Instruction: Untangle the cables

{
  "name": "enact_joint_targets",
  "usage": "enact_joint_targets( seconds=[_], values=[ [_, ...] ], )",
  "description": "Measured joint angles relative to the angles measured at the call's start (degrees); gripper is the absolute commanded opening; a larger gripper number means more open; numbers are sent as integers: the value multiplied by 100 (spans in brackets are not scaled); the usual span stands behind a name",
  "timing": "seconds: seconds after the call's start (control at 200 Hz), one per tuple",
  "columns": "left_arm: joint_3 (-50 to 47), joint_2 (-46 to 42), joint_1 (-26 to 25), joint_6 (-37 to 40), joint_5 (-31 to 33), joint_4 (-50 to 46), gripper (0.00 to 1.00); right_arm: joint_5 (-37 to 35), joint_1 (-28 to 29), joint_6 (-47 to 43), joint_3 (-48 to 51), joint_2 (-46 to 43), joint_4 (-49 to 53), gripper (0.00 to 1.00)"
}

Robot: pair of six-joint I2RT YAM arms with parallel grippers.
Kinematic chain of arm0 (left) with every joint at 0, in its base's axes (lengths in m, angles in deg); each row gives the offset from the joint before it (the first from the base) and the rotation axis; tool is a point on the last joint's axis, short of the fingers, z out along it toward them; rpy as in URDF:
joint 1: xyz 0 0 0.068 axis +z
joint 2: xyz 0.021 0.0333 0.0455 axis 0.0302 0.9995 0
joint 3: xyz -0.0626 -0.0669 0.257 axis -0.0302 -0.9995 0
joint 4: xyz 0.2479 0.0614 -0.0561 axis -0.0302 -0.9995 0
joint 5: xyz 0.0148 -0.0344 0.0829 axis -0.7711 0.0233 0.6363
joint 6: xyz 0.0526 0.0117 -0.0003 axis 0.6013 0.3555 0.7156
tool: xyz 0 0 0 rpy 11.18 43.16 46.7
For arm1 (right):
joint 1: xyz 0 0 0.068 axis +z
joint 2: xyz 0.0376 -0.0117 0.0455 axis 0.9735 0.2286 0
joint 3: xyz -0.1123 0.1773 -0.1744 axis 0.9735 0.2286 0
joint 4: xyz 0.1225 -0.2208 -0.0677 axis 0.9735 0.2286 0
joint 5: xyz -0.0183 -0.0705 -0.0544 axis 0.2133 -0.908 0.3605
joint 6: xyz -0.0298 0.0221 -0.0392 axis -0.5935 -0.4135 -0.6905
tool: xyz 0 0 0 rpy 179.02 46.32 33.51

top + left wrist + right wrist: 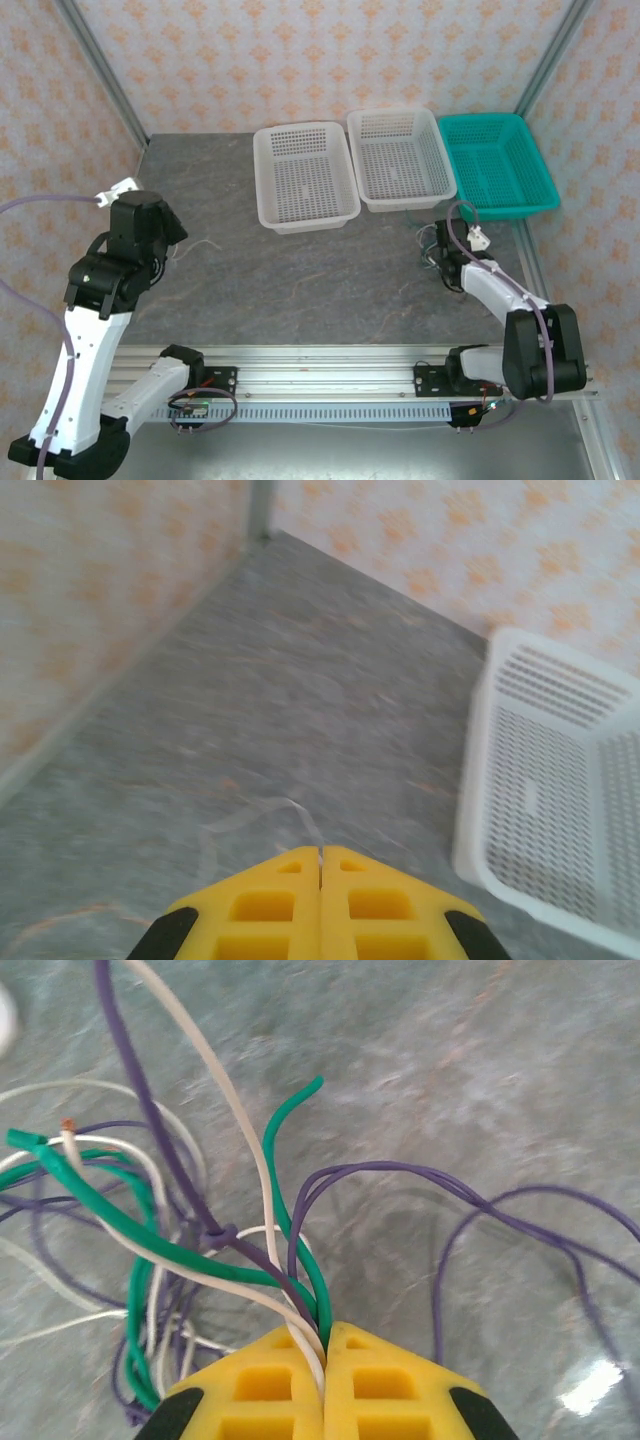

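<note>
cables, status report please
Left gripper shut on one white cable. Right gripper shut on white, green and purple cables, tangled. Middle basket just beyond them.

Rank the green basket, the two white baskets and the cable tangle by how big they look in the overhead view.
1. Green basket, left white basket, middle white basket: near alike, so no ranking among them.
2. Cable tangle: by far the smallest.
</note>
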Motion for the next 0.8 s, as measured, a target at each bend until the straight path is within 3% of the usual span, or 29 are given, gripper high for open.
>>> enact_joint_targets(
  seconds=[0.105, 0.235, 0.285, 0.34, 0.41, 0.53, 0.801],
  values=[
    [81, 269, 11, 120, -883, 238, 0, 638, 136, -138, 24, -114, -131, 1],
    [466, 664, 11, 170, -1335, 291, 0, 1021, 616, -201, 127, -326, -186, 8],
    [605, 723, 11, 173, -1403, 304, 0, 1134, 802, -153, 199, -470, -195, 19],
    [870, 796, 11, 170, -1493, 302, 0, 1246, 916, -146, 238, -590, -184, 40],
    [1443, 975, 11, 197, -1591, 289, 0, 1257, 938, -74, 243, -734, -101, 60],
    [2774, 1488, 11, 275, -1652, 282, 0, 1263, 938, -52, 236, -1198, 133, 77],
    [5281, 2675, 11, 483, -1696, 229, 0, 1298, 938, -72, -201, -2406, 820, 82]
  ],
)
